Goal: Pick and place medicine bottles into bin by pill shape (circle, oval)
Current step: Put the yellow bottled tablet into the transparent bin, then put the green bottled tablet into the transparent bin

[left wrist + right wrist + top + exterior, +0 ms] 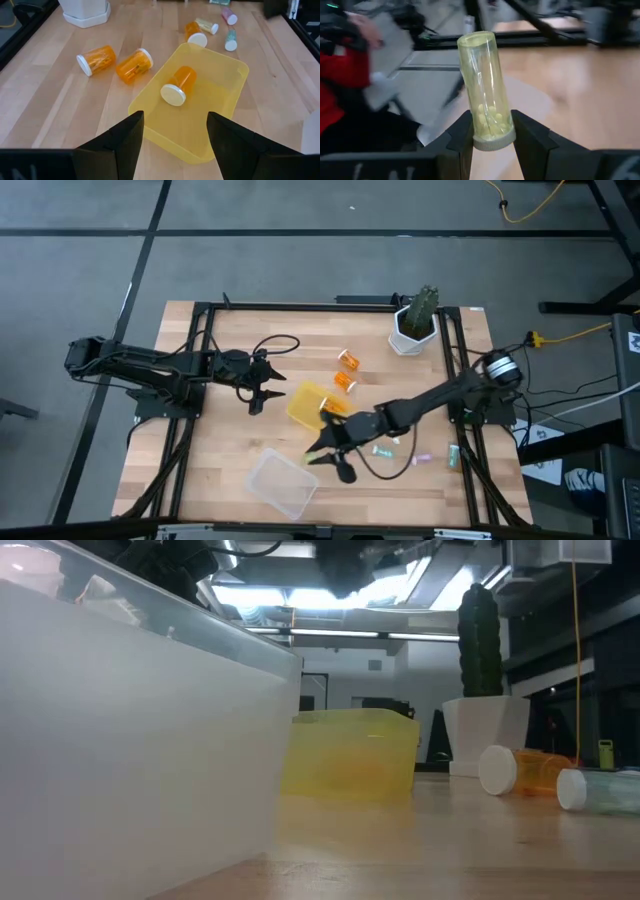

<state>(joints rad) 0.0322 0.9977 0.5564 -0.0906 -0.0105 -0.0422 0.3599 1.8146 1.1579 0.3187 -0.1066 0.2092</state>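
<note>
We have a slim green vial (pixel 485 90) pinched in the right gripper (pixel 492 137), the two dark fingers clamped on its lower end near the cap, the clear body standing up past them with small pale pills settled at the gripped end. In the high view that right gripper (pixel 335 448) hangs between the yellow bin (pixel 308 404) and the clear bin (pixel 281 483), near the front of the table (pixel 215 470).

The vial looks light, rigid and smooth-walled — plastic that should not crush, but could pivot or slide in a narrow two-point pinch. Holding low by the cap gives the fingers a ridge to bite on; a grip nearer mid-body would likely steady it better against swinging.

The left gripper (pixel 172 140) waits with its fingers spread apart and nothing between them, high up, just left of the yellow bin, where one orange bottle (pixel 177 86) already lies on its side. Two more orange bottles (pixel 116 61) lie on the wood beside that bin, toward the white plant pot (pixel 413 327) — and further vials (pixel 415 455) rest near the right edge. The stubby orange ones will probably roll if nudged.
</note>
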